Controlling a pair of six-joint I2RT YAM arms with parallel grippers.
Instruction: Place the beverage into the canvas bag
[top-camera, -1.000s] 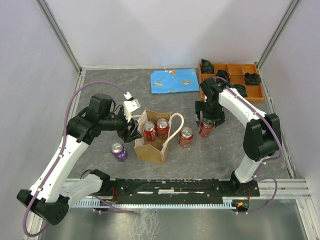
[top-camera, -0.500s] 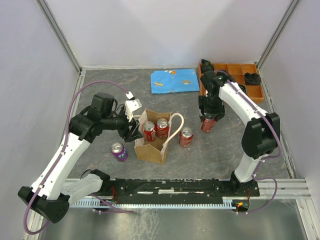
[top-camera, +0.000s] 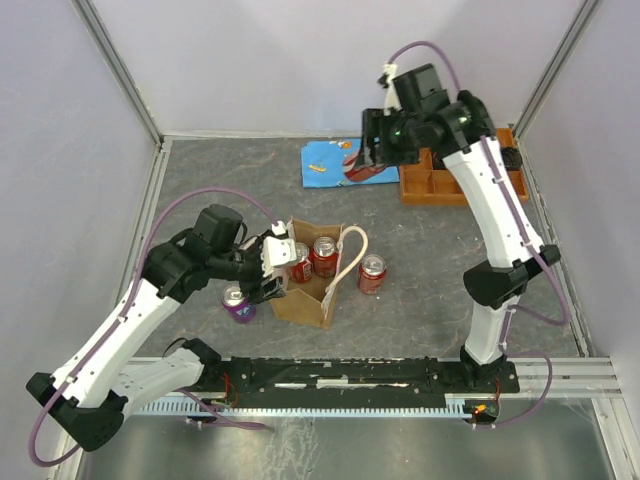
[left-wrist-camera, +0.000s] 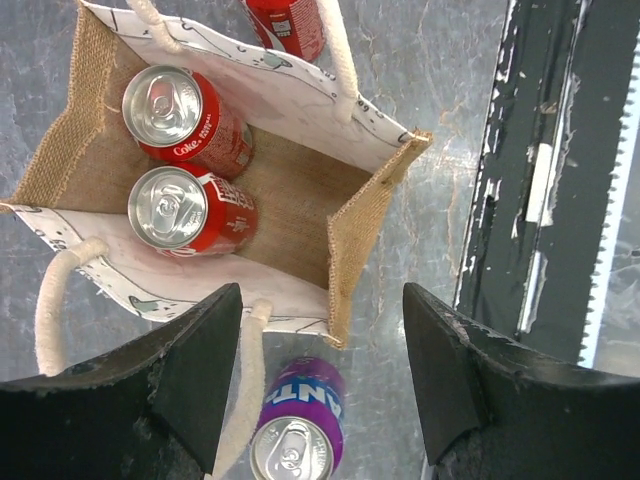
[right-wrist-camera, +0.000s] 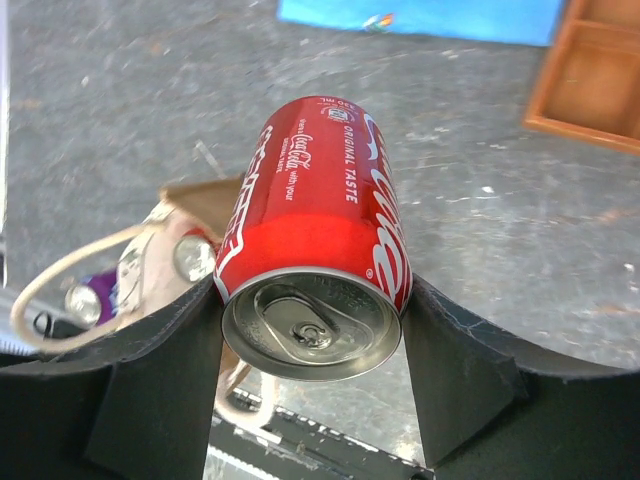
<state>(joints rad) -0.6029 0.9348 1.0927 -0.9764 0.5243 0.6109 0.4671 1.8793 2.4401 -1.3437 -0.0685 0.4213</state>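
Observation:
The canvas bag (top-camera: 312, 285) stands open mid-table with two red cans (top-camera: 324, 255) inside; in the left wrist view its cream faces and tan sides (left-wrist-camera: 300, 190) and both cans (left-wrist-camera: 165, 105) show from above. My right gripper (top-camera: 362, 160) is shut on a red Coca-Cola can (right-wrist-camera: 320, 230), held high in the air over the back of the table; its fingers (right-wrist-camera: 455, 370) press both sides of the can. My left gripper (left-wrist-camera: 320, 335) is open and empty, just left of the bag (top-camera: 268, 280), above a purple can (left-wrist-camera: 295, 440).
A third red can (top-camera: 372, 272) stands right of the bag. The purple can (top-camera: 238, 303) stands left of it. A blue cloth (top-camera: 335, 162) and a wooden compartment tray (top-camera: 470, 180) lie at the back. Grey walls enclose the table; a black rail (top-camera: 350, 375) runs along the front.
My right arm has lifted the red can off the table right of the bag and raised it high toward the back. My left gripper has shifted slightly nearer, staying beside the bag.

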